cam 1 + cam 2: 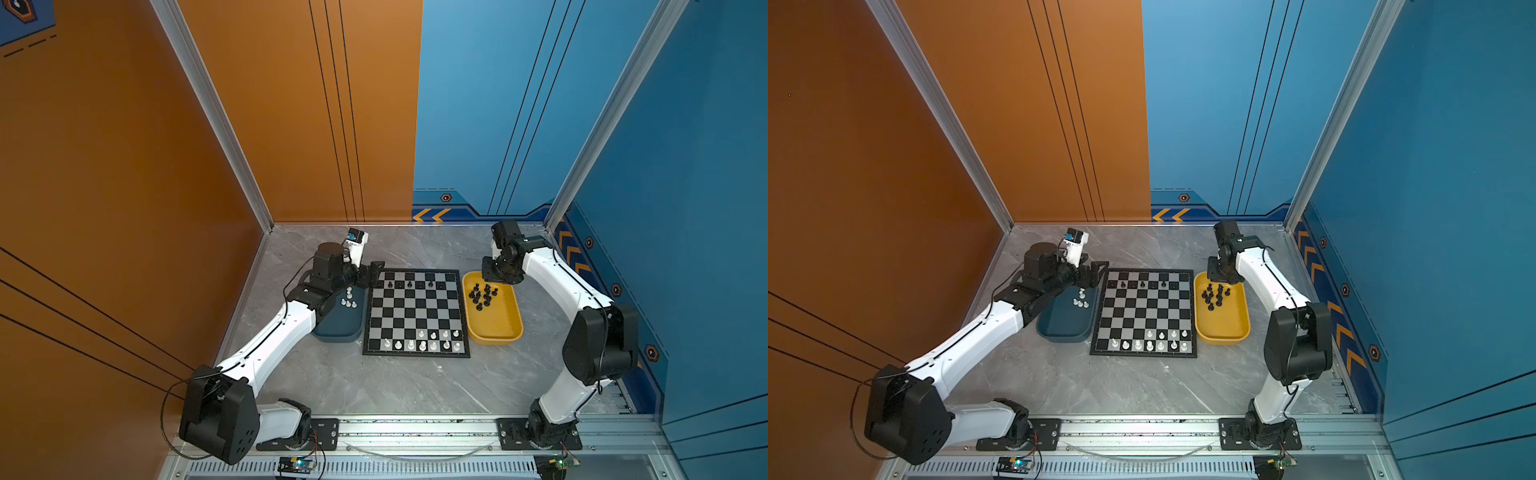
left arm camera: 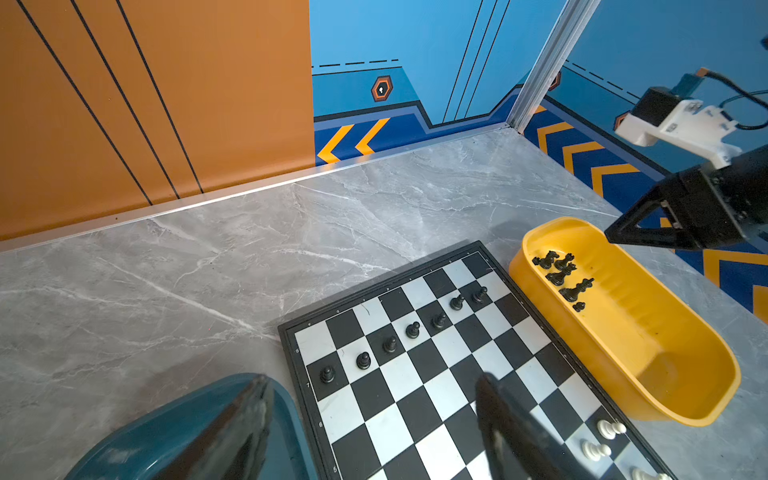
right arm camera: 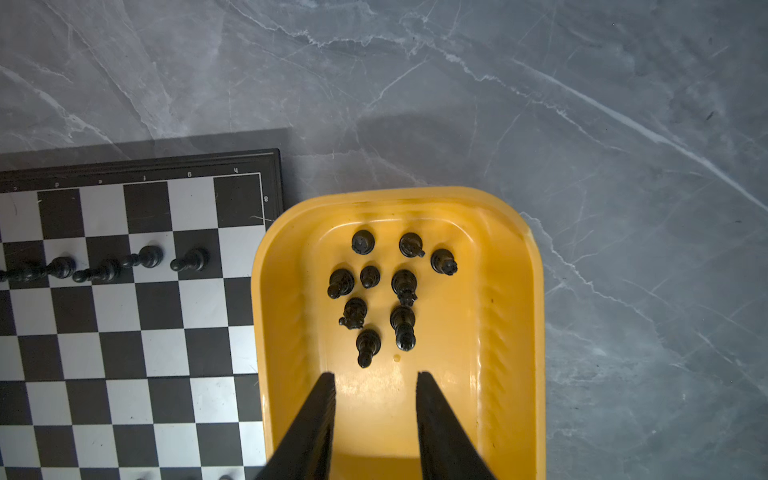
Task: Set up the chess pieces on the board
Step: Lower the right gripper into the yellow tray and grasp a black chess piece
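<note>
The board [image 1: 415, 354] lies mid-table in both top views. A row of black pawns [image 2: 412, 330] stands along its far side. White pieces [image 1: 432, 341] stand in its near right part. More white pieces [image 1: 348, 300] sit in the dark blue tray [image 1: 338, 330] to the left of the board. Several black pieces [image 3: 370, 276] stand in the yellow tray [image 3: 536, 291] to its right. My left gripper [image 2: 372, 380] hovers open and empty over the board's far left corner and the blue tray's far end. My right gripper [image 3: 376, 374] hangs open and empty above the yellow tray, just short of the black pieces.
Orange wall [image 1: 124, 166] closes the left side and the left half of the back, and blue walls [image 1: 685, 166] close the rest of the back and the right. Both arm bases sit on a metal rail [image 1: 415, 428] at the front. Grey marble tabletop [image 1: 374, 386] lies between the rail and the board.
</note>
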Controlling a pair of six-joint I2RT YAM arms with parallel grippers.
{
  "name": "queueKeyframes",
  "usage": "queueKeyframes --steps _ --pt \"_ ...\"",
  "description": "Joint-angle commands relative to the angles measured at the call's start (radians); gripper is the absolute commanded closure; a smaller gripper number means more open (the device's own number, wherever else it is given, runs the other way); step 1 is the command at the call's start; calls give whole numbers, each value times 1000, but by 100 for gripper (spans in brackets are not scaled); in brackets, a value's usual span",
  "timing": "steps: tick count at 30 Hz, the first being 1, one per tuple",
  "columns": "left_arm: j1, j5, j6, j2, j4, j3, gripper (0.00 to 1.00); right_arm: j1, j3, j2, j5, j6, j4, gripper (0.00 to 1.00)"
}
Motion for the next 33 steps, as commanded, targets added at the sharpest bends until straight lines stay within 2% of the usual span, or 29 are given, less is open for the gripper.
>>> queueKeyframes --steps 1,7,33 --pt "-11 -4 10 -12 -4 36 22 -7 30 38 -12 -14 -14 67" --pt "-16 -8 13 -16 -5 38 22 -2 39 92 -44 -8 17 71" --pt "-43 -8 22 20 -24 59 25 10 106 249 -57 -11 70 76"
